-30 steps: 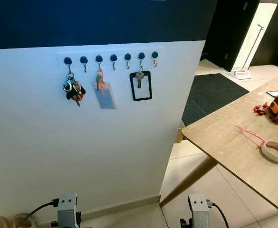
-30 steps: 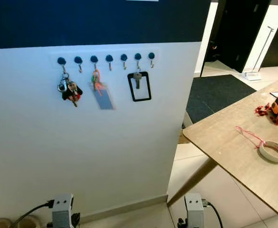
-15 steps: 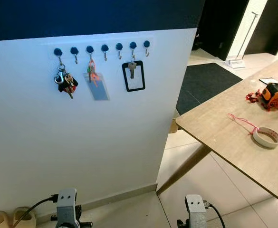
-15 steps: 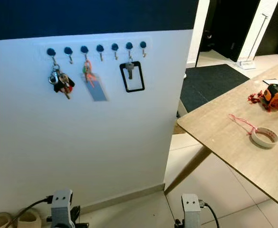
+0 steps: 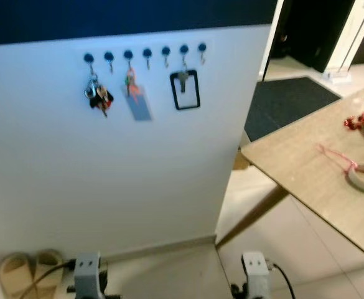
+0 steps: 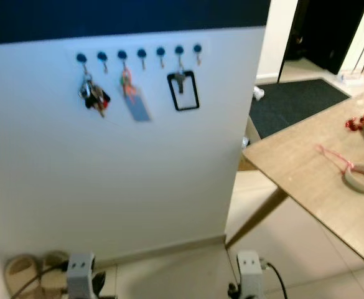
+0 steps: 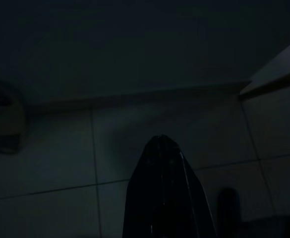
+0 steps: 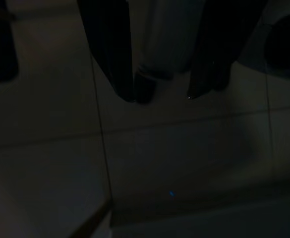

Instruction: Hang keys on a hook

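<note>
Keys up on the hook rail [image 5: 145, 52], robot backing off

The view has shifted and blurred (the camera moved, not the keys): key bunch [image 5: 98, 97] hangs from the rail's leftmost hook, slippers [image 5: 25, 269] now show far below it. Left gripper [image 7: 162, 144] hangs clenched and empty, right gripper [image 8: 164, 96] released; the hanging looks finished.

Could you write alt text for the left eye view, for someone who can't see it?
A white wall carries a row of seven dark-knobbed hooks; three hold things: a bunch of keys, an orange-tied tag, and a key with a black rectangular loop. A wooden table stands to the right.
</note>
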Robot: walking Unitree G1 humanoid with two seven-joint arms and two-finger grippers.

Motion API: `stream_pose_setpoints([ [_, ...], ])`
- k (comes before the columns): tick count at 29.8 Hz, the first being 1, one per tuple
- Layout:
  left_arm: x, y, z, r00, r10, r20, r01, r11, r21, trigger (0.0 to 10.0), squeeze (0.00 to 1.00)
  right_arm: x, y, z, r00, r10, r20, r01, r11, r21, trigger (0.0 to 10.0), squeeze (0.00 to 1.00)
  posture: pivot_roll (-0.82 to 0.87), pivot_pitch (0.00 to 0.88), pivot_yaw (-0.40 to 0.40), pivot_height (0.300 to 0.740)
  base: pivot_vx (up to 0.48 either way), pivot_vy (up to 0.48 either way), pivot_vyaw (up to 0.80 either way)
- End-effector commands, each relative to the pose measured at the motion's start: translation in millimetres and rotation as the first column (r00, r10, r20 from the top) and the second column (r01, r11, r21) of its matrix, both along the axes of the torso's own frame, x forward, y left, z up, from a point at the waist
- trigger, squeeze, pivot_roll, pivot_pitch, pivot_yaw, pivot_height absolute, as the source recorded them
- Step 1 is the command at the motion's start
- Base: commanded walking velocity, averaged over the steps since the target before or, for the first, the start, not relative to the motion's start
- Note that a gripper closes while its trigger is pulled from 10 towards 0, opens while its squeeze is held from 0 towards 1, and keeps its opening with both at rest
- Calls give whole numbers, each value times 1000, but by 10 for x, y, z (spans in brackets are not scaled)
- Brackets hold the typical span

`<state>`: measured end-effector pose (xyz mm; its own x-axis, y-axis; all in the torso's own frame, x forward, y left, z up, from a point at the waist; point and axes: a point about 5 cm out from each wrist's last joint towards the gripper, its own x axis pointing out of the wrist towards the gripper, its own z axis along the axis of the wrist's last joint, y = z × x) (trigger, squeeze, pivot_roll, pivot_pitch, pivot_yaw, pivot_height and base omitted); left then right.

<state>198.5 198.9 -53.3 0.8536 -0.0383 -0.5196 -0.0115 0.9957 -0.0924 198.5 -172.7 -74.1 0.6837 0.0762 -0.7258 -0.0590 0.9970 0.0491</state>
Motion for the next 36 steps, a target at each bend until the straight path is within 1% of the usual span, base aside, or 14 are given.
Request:
stream_pose_setpoints([
  [1, -41, -16, -29, 1000, 1, -21, -1, 1000, -3, 10000, 0, -45, 11, -26, 1000, -5, -16, 5, 1000, 8, 10000, 0, 110, 97, -7, 740, 0, 0, 0],
  [10, -27, -11, -4, 1000, -2, -9, 2, 1000, 7, 10000, 0, -11, 28, -10, 1000, -6, -7, 6, 1000, 12, 10000, 0, 110, 88, -3, 740, 0, 0, 0],
  [20, -29, -36, -7, 1000, -10, -6, 10, 1000, 5, 10000, 0, 1, -6, -2, 1000, -3, -7, 3, 1000, 2, 10000, 0, 105, 74, -16, 740, 0, 0, 0],
  [25, -42, -55, -22, 1000, -20, -16, 20, 1000, 8, 10000, 0, 22, -7, 8, 1000, 2, -4, -2, 1000, -1, 10000, 0, 101, 68, -19, 740, 0, -472, 0],
  [28, -46, -54, -28, 1000, -9, -15, 9, 1000, 1, 10000, 0, 34, -3, 14, 1000, 4, -1, -4, 1000, -2, 10000, 0, 97, 65, -20, 740, 0, -399, 0],
  [31, -46, -21, -33, 1000, 19, -16, -19, 1000, 16, 10000, 0, 49, 1, 22, 1000, 6, 2, -6, 1000, -2, 10000, 0, 89, 58, -22, 740, 0, 0, 0],
  [36, -39, -6, -32, 999, 32, -12, -31, 999, 31, 10000, 0, 46, -1, 21, 1000, 10, 3, -10, 1000, -4, 10000, 0, 80, 46, -26, 740, 0, 0, 0],
])
